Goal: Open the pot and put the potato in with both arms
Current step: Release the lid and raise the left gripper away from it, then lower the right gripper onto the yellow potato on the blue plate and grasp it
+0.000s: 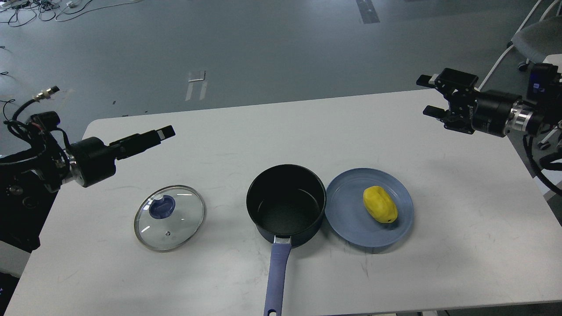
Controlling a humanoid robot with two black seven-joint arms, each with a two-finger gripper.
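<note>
The dark navy pot (286, 204) stands uncovered at the table's middle front, with its blue-purple handle (276, 276) pointing toward me. The yellow potato (380, 210) lies on a flat blue plate (351, 221) that touches the pot's right side. The round glass lid (170, 228) with a blue knob (162, 206) lies flat on the table to the pot's left. My left gripper (163, 131) is raised above the table, up and left of the lid, seen side-on and holding nothing. My right gripper (425, 94) hovers open and empty over the table's far right corner, well away from the potato.
The white table (307, 131) has rounded corners, and its front edge runs just below the pot's handle. A grey chair (538, 33) stands past the far right corner. Cables lie on the floor at the far left.
</note>
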